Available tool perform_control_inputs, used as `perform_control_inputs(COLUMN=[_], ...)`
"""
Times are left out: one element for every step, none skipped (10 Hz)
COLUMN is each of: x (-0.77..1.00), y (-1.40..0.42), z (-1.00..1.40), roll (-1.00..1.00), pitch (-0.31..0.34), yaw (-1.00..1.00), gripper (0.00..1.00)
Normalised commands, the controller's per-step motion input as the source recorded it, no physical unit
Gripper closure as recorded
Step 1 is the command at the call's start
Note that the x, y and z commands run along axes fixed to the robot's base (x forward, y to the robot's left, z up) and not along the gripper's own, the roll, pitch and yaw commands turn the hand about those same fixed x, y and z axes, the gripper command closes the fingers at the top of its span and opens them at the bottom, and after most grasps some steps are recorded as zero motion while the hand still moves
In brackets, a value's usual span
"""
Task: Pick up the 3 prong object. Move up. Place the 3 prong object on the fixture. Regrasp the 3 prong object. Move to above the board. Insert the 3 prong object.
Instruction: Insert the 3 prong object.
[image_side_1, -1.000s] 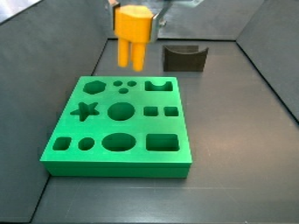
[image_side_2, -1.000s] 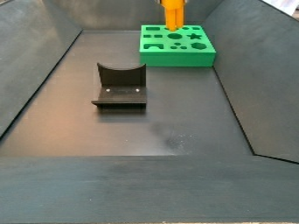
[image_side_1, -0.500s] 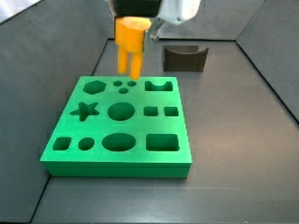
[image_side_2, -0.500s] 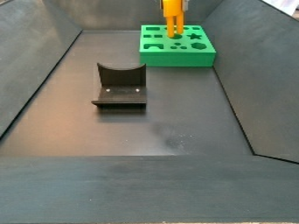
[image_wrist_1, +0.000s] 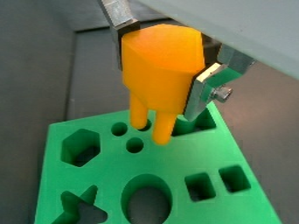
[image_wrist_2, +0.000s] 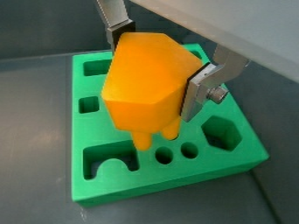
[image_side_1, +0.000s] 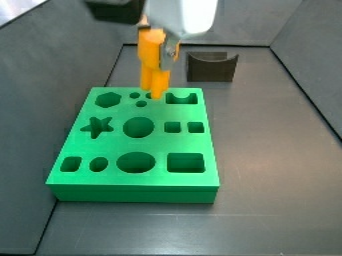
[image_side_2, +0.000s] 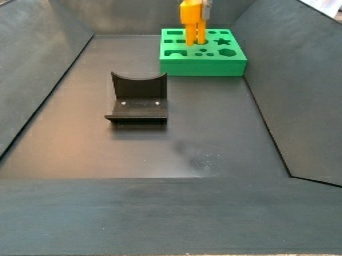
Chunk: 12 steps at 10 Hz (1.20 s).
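Observation:
My gripper is shut on the orange 3 prong object, which hangs with its prongs pointing down just above the green board. The prong tips are over the row of small round holes near one edge of the board. Both wrist views show the silver fingers clamping the block's sides. In one side view the object hangs over the board's far part. The dark fixture stands empty on the floor.
Dark sloping walls enclose the grey floor. The board holds star, round, square and hexagon holes. The fixture stands apart from the board.
The gripper has turned the 3 prong object about its vertical axis and lowered it a little toward the small round holes. The board and fixture have not moved.

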Motion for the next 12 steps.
perform_control_inputs(x=[0.00, 0.00, 0.00, -0.03, -0.08, -0.17, -0.11, -0.26, -0.37, -0.33, -0.43, -0.33], y=[0.03, 0.09, 0.12, 0.13, 0.14, 0.06, 0.06, 0.16, 0.16, 0.11, 0.11, 0.00], z=[-0.41, -0.39, -0.19, -0.13, -0.07, 0.00, -0.06, -0.11, -0.13, -0.22, -0.24, -0.17], roll=[-0.16, -0.14, -0.09, -0.10, -0.06, 0.00, 0.00, 0.01, 0.00, 0.00, 0.00, 0.00], pitch=[-0.210, -0.176, -0.101, -0.089, -0.070, -0.026, -0.013, -0.056, -0.110, -0.166, -0.216, -0.164], yaw=[-0.77, -0.74, -0.61, -0.57, -0.52, -0.25, -0.20, -0.19, -0.05, 0.00, 0.01, 0.10], gripper=[1.00, 1.00, 1.00, 1.00, 1.00, 1.00, 1.00, 1.00, 1.00, 1.00, 1.00, 1.00])
